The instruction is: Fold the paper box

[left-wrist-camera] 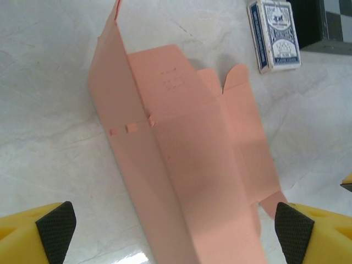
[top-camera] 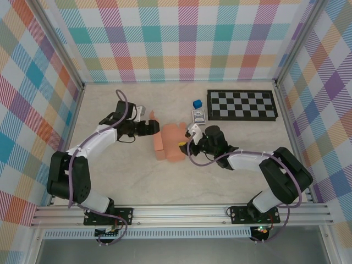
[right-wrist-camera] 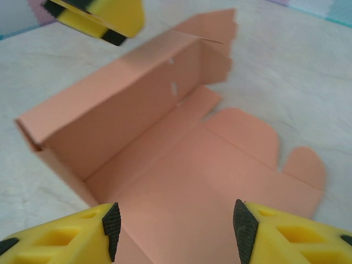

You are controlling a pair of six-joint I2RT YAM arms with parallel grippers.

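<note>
The paper box (top-camera: 168, 141) is a salmon-orange die-cut sheet, partly folded, lying mid-table. In the left wrist view the paper box (left-wrist-camera: 187, 165) has one long panel raised along its left side, with flaps spread flat to the right. My left gripper (top-camera: 149, 128) stands open at the box's left edge; its fingertips (left-wrist-camera: 55, 231) are far apart on either side of the sheet, touching nothing. My right gripper (top-camera: 187, 141) is open at the box's right side. In its own view the pads (right-wrist-camera: 245, 225) hover over the flat floor of the paper box (right-wrist-camera: 165, 159), facing the raised wall.
A black-and-white chessboard (top-camera: 242, 104) lies at the back right. A tiny blue cube (top-camera: 197, 103) and a blue-white card pack (top-camera: 198, 115) sit just behind the box, the card pack (left-wrist-camera: 275, 36) close to its flaps. Plaid walls enclose the table on three sides.
</note>
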